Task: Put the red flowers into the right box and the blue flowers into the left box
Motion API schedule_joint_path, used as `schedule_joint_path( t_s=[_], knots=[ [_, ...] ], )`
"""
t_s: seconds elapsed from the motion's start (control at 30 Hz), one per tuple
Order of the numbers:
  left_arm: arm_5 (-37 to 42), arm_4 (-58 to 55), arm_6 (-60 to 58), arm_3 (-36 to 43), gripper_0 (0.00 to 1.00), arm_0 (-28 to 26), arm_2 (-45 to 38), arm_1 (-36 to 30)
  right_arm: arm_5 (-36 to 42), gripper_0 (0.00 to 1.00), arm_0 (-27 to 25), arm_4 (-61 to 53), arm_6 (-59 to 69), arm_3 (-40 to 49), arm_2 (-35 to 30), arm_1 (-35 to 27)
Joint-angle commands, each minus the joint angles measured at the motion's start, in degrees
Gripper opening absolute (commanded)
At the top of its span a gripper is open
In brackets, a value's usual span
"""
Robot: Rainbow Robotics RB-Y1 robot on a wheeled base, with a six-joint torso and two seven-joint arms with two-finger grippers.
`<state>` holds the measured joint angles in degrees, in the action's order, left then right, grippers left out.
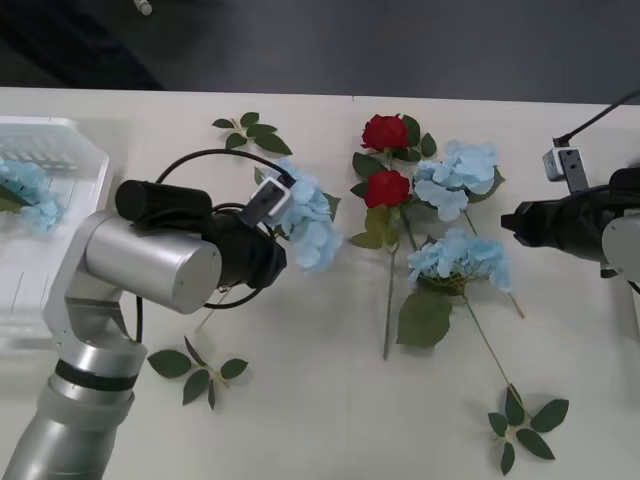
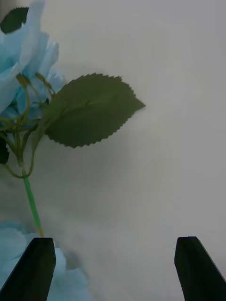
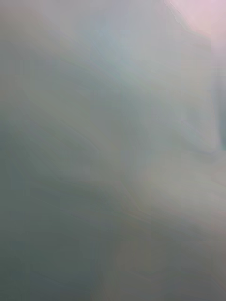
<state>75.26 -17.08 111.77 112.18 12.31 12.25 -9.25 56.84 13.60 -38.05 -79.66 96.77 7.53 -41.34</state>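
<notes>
A: Where is the left gripper point(image 1: 283, 243) sitting?

B: It is pressing right up against a blue flower point(image 1: 308, 220) near the middle of the table point(image 1: 300, 400), just left of the red ones. The arm is hiding the fingers from the front, and the left wrist view is just a pale blur, so I cannot tell whether they are clenched or released.

A: And the right gripper point(image 1: 512, 224)?

B: It is hanging over the right side of the table, pointing toward the two blue flowers point(image 1: 460, 215) lying there. In its own wrist view the two black fingers point(image 2: 33, 270) are standing wide apart, gripping nothing, with a blue flower head point(image 2: 23, 61), a broad leaf point(image 2: 89, 110) and a green stem point(image 2: 30, 200) lying on the table ahead of them.

A: Where are the red flowers point(image 1: 386, 160) lying?

B: Two of them are lying one behind the other at the table's middle, between the left gripper's blue flower and the right-hand blue pair.

A: And the boxes?

B: The left box point(image 1: 60, 150) is sitting at the table's left edge, with another blue flower point(image 1: 30, 190) lying in it. I cannot make out the right box. Loose leaf sprigs point(image 1: 200, 372) are lying near the front and back of the table.
</notes>
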Motion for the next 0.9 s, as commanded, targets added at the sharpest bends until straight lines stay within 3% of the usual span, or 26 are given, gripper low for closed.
schedule_joint_path(
  t_s=[0.03, 0.27, 0.4, 0.6, 0.9],
  knots=[
    [4.9, -0.24, -2.78, 8.67, 0.0, -1.58, -3.99, -2.53, -2.0, 0.75, 3.54, -2.38, -4.1, -2.11, 3.01, -1.2],
    [16.32, -0.59, -2.78, 18.96, 0.0, -1.76, -14.27, -2.53, -2.26, 0.75, 6.62, -7.92, -9.38, -6.51, 3.63, -0.76],
    [18.87, -0.94, -2.87, 21.86, 0.0, -1.5, -18.66, -2.53, -2.26, 0.75, 7.76, -7.92, -10.08, -7.83, 3.63, 0.12],
    [19.58, -1.29, -2.78, 24.14, 0.0, -1.41, -24.2, -2.79, -2.35, 0.75, 10.22, -8.79, -11.57, -11.52, 4.51, 0.82],
    [27.57, -2.96, -2.78, 26.43, 0.0, -1.32, -34.75, -6.92, -5.43, 0.75, 13.3, -10.38, -13.24, -16.88, 8.2, 2.58]
  ],
)
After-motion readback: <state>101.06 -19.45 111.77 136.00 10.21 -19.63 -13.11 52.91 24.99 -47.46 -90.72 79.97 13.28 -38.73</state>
